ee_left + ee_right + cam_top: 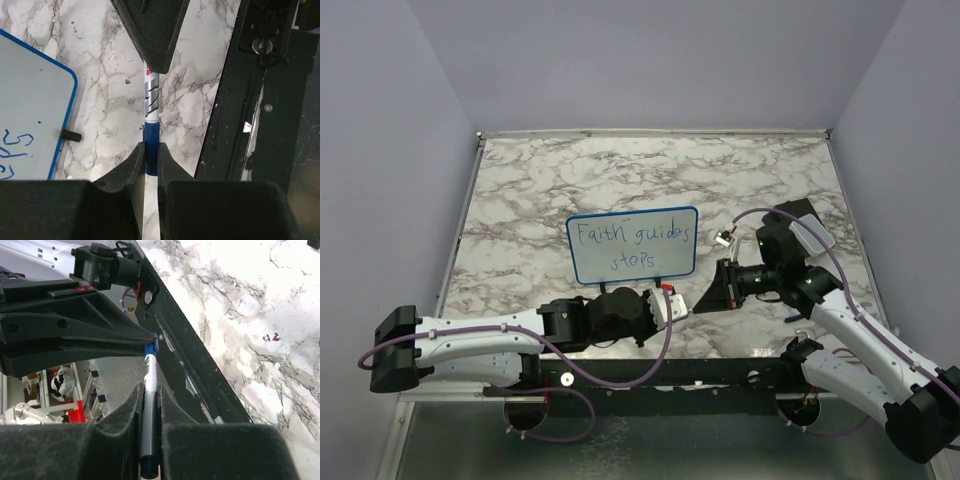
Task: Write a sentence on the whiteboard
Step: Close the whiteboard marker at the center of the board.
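Left hand (pixel 152 152), right hand (pixel 149 392) on marker (pixel 151 100)

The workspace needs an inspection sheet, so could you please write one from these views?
Surface: marble-pattern table, a few small dark specks.
Job's things: whiteboard mid-table; sentence reads "Faith guides steps" in blue.
Clutter: a black and white object and a small blue item at the right side of the table.
Grippers: left gripper shut on the blue end of the marker; right gripper shut on its grey barrel, off the board.
Cables: purple cables loop along both arms.
Surroundings: plain pale walls on three sides.
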`<state>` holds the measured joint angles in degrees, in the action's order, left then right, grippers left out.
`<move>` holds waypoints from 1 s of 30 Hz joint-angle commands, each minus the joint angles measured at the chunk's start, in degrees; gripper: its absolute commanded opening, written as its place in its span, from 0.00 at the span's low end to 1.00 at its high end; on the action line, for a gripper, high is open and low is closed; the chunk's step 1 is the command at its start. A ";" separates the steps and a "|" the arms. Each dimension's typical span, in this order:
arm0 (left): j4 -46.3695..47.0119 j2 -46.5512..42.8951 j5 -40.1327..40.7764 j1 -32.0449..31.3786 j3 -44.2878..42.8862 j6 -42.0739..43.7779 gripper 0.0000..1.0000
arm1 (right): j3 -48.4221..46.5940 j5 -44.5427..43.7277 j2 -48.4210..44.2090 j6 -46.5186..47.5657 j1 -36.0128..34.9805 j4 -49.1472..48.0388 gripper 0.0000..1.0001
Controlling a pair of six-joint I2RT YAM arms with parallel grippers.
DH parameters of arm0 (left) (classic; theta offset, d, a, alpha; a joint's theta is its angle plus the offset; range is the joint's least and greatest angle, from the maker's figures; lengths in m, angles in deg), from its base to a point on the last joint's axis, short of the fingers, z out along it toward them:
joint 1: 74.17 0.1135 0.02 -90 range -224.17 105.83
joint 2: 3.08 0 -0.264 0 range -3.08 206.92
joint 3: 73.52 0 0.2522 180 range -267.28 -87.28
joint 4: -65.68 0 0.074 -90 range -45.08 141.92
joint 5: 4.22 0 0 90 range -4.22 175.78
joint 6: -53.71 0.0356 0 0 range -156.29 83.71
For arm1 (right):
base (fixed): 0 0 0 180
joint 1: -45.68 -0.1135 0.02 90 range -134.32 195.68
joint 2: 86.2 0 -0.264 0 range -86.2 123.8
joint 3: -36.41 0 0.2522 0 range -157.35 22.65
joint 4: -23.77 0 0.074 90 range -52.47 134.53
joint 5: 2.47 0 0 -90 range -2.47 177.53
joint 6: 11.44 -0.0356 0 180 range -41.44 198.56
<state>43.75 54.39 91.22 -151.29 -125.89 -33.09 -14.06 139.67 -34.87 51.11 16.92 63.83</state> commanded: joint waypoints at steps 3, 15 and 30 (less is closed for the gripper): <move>14.39 0.05 5.87 -1.62 3.67 -6.94 0.00 | 3.44 2.18 -0.26 -0.60 0.10 -2.24 0.01; 34.00 8.05 7.71 -2.15 13.19 -5.75 0.00 | 1.63 -2.76 4.33 2.65 -0.72 1.82 0.01; 48.68 19.13 6.05 -2.13 19.33 -7.54 0.00 | -2.48 -17.19 15.20 1.13 -11.57 3.87 0.01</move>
<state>82.13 71.22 96.92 -153.45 -107.00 -39.39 -13.84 123.71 -21.56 53.89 8.44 66.28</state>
